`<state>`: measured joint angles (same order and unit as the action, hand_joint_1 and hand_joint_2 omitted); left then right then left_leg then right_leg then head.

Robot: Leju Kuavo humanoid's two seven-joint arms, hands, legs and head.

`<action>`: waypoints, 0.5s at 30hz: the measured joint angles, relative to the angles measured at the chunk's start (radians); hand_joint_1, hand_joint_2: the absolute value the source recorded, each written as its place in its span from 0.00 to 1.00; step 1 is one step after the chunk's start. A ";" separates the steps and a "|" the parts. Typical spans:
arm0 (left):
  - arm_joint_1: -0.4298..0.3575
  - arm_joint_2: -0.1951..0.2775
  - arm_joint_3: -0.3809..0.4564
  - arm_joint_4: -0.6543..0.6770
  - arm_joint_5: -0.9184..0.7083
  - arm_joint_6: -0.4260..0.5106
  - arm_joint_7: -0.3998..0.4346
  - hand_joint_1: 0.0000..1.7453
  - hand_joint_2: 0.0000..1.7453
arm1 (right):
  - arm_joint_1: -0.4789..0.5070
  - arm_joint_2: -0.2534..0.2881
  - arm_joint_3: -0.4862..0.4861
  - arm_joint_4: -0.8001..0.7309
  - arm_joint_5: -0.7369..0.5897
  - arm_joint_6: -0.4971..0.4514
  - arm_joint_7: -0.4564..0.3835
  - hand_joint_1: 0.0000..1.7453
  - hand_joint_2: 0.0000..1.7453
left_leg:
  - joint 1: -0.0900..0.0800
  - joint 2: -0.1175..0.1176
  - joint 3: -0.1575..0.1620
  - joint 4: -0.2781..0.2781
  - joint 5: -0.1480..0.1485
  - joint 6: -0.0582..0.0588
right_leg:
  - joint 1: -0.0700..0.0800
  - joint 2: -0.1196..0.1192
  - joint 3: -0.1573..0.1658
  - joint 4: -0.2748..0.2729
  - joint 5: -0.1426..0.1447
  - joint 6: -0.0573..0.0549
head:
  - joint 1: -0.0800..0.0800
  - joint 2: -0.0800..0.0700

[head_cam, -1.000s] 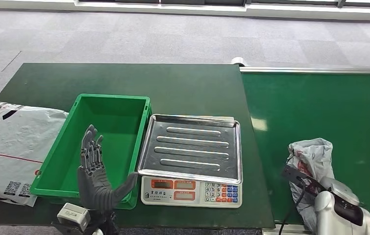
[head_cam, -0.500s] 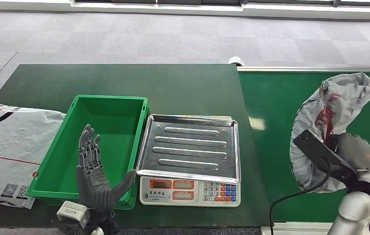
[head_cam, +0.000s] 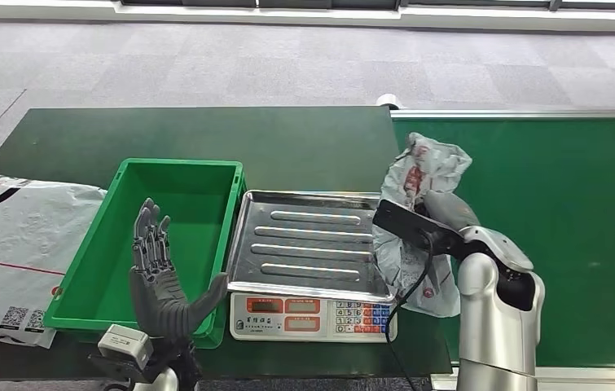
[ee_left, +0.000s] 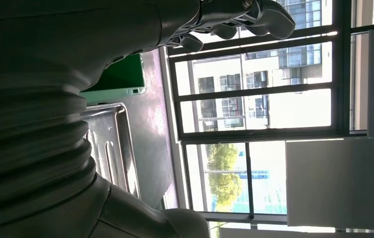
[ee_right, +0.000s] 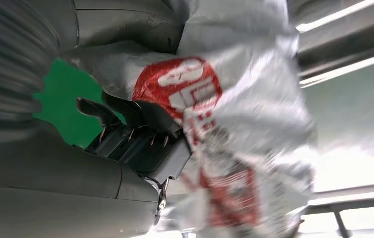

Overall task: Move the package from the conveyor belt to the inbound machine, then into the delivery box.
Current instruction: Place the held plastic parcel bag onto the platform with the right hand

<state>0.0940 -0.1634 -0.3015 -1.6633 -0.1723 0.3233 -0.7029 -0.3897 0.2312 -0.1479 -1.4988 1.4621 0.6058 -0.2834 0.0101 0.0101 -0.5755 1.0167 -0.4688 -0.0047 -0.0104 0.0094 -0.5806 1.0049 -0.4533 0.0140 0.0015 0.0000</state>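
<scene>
Swung leftward off the conveyor belt [head_cam: 532, 187], the right hand [head_cam: 442, 213] now holds the grey package [head_cam: 414, 175] at the scale's tray [head_cam: 312, 240] edge, ready for weighing; left hand [head_cam: 155, 281] waits, fingers spread, holding nothing

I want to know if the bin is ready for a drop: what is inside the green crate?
The green crate looks empty: bare green floor. The raised left hand covers its near corner, so that part cannot be checked.
</scene>
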 joint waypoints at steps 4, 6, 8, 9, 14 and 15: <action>-0.011 0.000 -0.002 0.016 0.006 -0.006 0.000 0.00 1.00 | -0.032 -0.005 0.097 0.091 -0.024 0.000 -0.009 1.00 1.00 | 0.000 -0.001 -0.001 0.000 0.000 0.000 | 0.000 -0.001 0.000 0.000 0.000 0.000 | 0.000 0.000; -0.019 0.000 -0.002 0.026 0.007 -0.009 0.000 0.00 1.00 | -0.036 -0.006 0.153 0.121 -0.049 0.000 -0.018 1.00 1.00 | 0.000 -0.001 -0.001 0.000 0.000 0.000 | 0.000 0.000 -0.001 0.000 0.000 0.000 | 0.000 0.000; -0.026 0.000 -0.002 0.037 0.007 -0.009 0.000 0.00 1.00 | -0.037 -0.006 0.210 0.142 -0.064 0.000 -0.018 1.00 1.00 | 0.000 -0.001 -0.001 0.000 0.000 0.000 | 0.000 0.000 -0.001 0.000 -0.001 0.000 | 0.000 0.000; -0.029 0.000 -0.002 0.041 0.007 -0.009 0.000 0.00 1.00 | -0.037 -0.006 0.234 0.149 -0.068 0.000 -0.017 1.00 1.00 | 0.000 -0.001 -0.001 0.000 0.000 0.000 | 0.000 -0.001 -0.001 0.000 -0.001 -0.001 | 0.000 0.000; -0.031 0.000 -0.002 0.058 0.009 -0.009 0.000 0.00 1.00 | -0.040 -0.007 0.297 0.179 -0.074 0.000 -0.014 1.00 1.00 | 0.000 -0.002 -0.002 0.000 0.000 0.000 | 0.000 -0.001 -0.001 0.000 -0.001 -0.001 | 0.000 0.000; -0.031 0.000 -0.002 0.060 0.010 -0.009 0.000 0.00 1.00 | -0.040 -0.007 0.306 0.182 -0.075 0.000 -0.013 1.00 1.00 | 0.000 -0.002 -0.002 0.000 0.000 0.000 | 0.000 -0.001 -0.001 0.000 -0.001 -0.001 | 0.000 0.000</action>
<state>0.0626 -0.1633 -0.3037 -1.6032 -0.1625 0.3140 -0.7027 -0.4294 0.2240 0.1578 -1.3165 1.3869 0.6058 -0.2965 0.0101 0.0081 -0.5771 1.0165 -0.4691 -0.0049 -0.0106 0.0083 -0.5820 1.0052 -0.4540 0.0133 0.0018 0.0000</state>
